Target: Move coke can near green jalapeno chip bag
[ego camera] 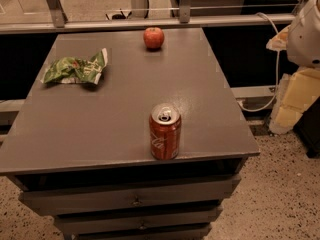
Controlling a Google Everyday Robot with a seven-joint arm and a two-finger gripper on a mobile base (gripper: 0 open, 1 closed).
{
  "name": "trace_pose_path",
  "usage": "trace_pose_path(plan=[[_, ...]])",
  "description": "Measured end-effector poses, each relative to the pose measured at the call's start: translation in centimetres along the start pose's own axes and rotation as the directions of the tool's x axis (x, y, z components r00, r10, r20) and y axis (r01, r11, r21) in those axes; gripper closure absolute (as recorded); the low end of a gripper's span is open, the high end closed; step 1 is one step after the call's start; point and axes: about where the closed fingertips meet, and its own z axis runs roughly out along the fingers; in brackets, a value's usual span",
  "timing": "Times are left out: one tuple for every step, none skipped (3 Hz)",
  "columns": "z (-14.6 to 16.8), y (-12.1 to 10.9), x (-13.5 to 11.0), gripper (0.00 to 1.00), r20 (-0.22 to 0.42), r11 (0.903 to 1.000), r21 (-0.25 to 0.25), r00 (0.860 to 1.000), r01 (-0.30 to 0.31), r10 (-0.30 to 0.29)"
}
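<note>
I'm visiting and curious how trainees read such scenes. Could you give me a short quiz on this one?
1. True or false: the end effector grips the coke can.
2. In the camera view, the green jalapeno chip bag lies on the table's A) left B) right C) front edge.
3. Which fruit sits farthest back?
Key: 1 false, the can stands free; the end effector is the white robot part at the right, open and empty. 2 A. 3 apple.
</note>
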Motion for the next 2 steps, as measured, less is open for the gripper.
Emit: trace_pose_path(plan=[[0.0,0.0,0.0,0.0,0.0,1.0,0.0,1.0,0.0,0.0],[1.1,-0.2,-1.6,0.0,0.09,0.9996,-0.019,0.996,0.022,-0.021]])
